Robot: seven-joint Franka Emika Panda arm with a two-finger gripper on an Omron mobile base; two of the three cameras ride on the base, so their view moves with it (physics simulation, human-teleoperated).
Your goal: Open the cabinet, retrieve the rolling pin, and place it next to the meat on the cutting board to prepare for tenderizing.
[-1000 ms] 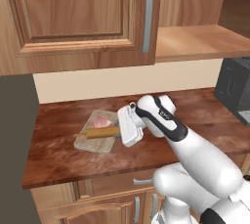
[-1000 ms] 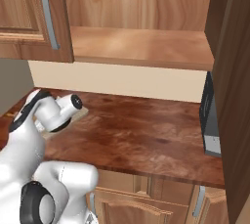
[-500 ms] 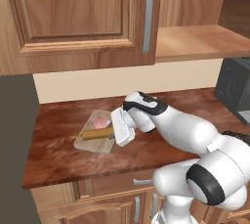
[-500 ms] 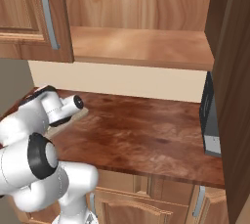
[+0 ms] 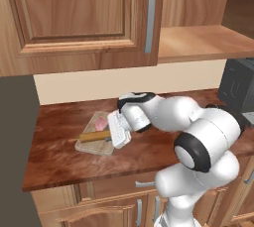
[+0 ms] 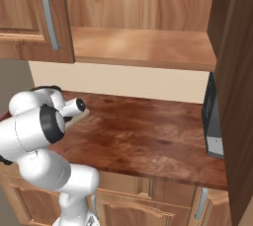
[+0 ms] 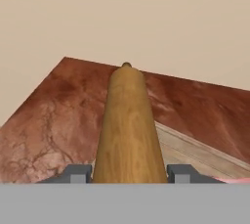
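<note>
The end effector [image 5: 113,133] pinches the rolling pin [image 5: 95,136] between its two finger tips [image 7: 78,173]; in the hand view a tip presses against each side of the wooden cylinder. The pin runs straight out from the end effector, its long axis along the line of the fingers, and its far knob points away over the table [image 5: 59,156].

Directly below the end effector lies the cutting board [image 5: 89,145], and the pin is low over it or already on it; I cannot tell if it touches the wood. The meat [image 5: 101,123] is just beside the pin, on the wall side of it, also on the board. I judge that the coming move is to carry the pin further left, still held, though it already lies along the board next to the meat.

Further away, up and behind the end effector, the cabinet [image 5: 84,18] hangs on the wall, and its neighbour's door stands open with a bare shelf [image 6: 143,47].

I count one rolling pin, one piece of meat, one board, one arm.
</note>
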